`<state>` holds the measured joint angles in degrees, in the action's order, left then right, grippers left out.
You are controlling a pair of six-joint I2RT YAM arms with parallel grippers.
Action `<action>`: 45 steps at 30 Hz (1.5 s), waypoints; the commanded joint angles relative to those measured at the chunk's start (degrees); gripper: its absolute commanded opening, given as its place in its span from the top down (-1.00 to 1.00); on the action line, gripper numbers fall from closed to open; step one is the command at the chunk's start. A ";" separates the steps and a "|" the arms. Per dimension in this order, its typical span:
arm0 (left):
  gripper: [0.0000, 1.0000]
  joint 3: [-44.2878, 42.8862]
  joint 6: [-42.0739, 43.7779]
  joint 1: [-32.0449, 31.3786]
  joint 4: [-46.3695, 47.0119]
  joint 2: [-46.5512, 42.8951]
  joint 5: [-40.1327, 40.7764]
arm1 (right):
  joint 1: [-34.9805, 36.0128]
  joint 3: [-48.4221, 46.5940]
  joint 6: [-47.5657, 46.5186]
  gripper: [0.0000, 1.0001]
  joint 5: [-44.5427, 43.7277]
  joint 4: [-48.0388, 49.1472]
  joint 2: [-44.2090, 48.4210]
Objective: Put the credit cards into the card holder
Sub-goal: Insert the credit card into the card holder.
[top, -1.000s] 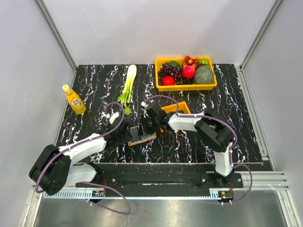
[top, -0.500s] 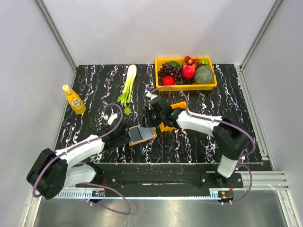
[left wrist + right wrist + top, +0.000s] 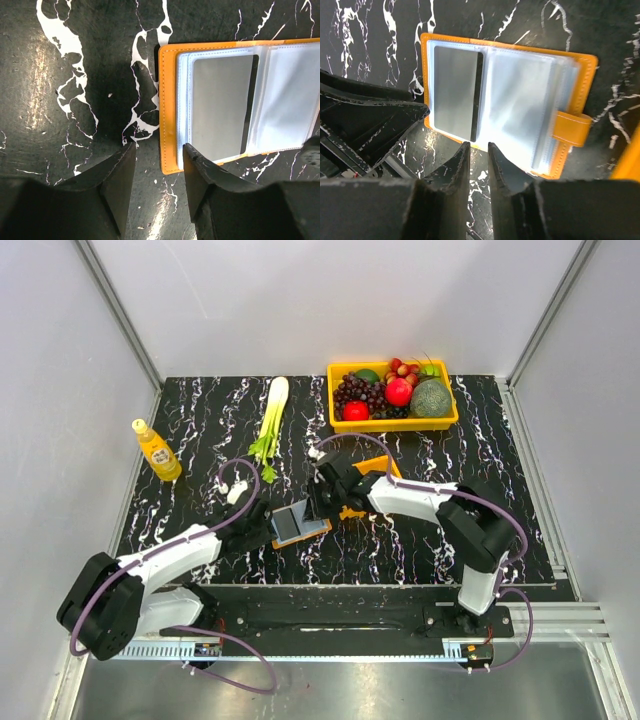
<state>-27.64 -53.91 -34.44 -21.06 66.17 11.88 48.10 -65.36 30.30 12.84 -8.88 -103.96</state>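
Card holder [image 3: 298,527] lay open near the middle of the table's near edge, one grey card [image 3: 455,92] seated in a sleeve and the other sleeves seemingly empty. My right gripper [image 3: 476,150] had just narrowed, empty, above it. My left gripper [image 3: 159,155] stood half-wide, empty, at its edge. I judged another card was due next.

We're looking at a black, white-veined tabletop [image 3: 200,410], plain pale walls [image 3: 330,300] on three sides, aluminium corner rails [image 3: 118,310], a brushed metal ledge [image 3: 330,690] up front, soft even light
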 commanded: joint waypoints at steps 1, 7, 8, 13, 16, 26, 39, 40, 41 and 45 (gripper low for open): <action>0.06 -0.40 -0.41 0.33 -0.13 0.98 0.52 | 1.21 -3.36 0.54 0.46 3.42 3.26 -2.38; 0.04 -0.05 0.38 0.42 1.55 0.71 -0.72 | 1.21 -5.65 2.48 0.39 5.79 5.37 -7.04; 0.04 -0.13 0.30 0.42 1.72 0.89 -0.98 | 1.21 -6.00 2.57 0.39 6.14 5.72 -7.83; 0.05 0.04 0.56 0.42 2.16 1.50 -1.51 | 1.12 -6.01 3.36 0.35 3.68 5.89 -9.41; 0.05 0.13 0.65 0.42 2.69 1.50 -1.60 | 1.12 -6.35 3.44 0.35 4.73 6.34 -10.55; 0.11 0.22 0.82 0.51 5.94 3.88 -3.62 | 1.21 -5.74 3.62 0.47 10.18 10.20 -11.17; 0.12 0.57 1.09 0.42 8.14 3.09 -4.76 | 2.26 -6.35 5.47 0.44 10.71 10.03 -12.67; 0.12 0.48 1.09 0.42 7.97 3.26 -4.59 | 2.35 -6.44 5.21 0.42 9.76 9.68 -12.49; 0.12 0.31 1.09 0.42 7.62 3.17 -4.41 | 2.27 -6.18 5.03 0.41 8.62 9.33 -11.97; 0.13 0.74 0.65 0.42 5.07 2.30 -2.57 | 2.18 -6.00 2.84 0.36 4.57 6.08 -9.51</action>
<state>-27.66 -52.71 -34.04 -16.10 68.42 9.96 49.01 -70.08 34.87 20.34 -0.80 -116.05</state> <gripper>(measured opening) 0.441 0.303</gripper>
